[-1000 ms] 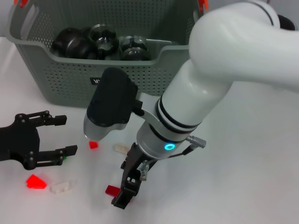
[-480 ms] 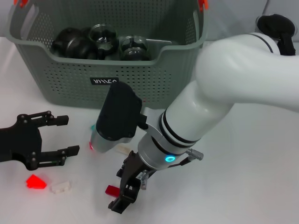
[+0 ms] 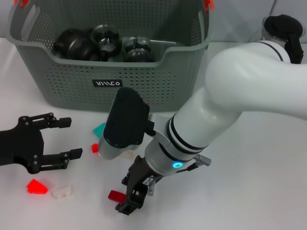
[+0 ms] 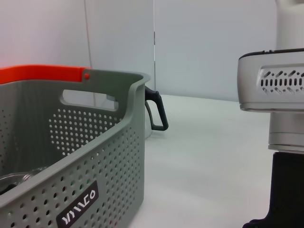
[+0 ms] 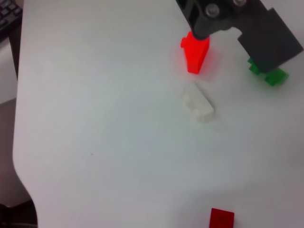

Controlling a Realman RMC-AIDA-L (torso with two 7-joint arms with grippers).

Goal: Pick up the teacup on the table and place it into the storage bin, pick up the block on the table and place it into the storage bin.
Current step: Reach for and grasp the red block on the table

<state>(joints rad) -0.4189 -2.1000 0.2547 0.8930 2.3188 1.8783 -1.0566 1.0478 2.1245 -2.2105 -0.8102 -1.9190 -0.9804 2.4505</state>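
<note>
The right gripper point(image 3: 130, 199) hung low over the white table point(image 3: 259, 182), its dark fingers just beside a small dark-red block point(image 3: 115, 195); whether they were spread or closed could not be told, nor whether they touched it; a good grasp would probably need the jaws centred squarely over that block before closing. The left gripper point(image 3: 64, 139) waited at the left, fingers wide apart, holding nothing. The storage bin point(image 3: 158, 76) stood behind, glassware inside.

Right arm point(image 3: 211, 120) overhangs the blocks; open table point(image 3: 254, 182) lies to its right
</note>
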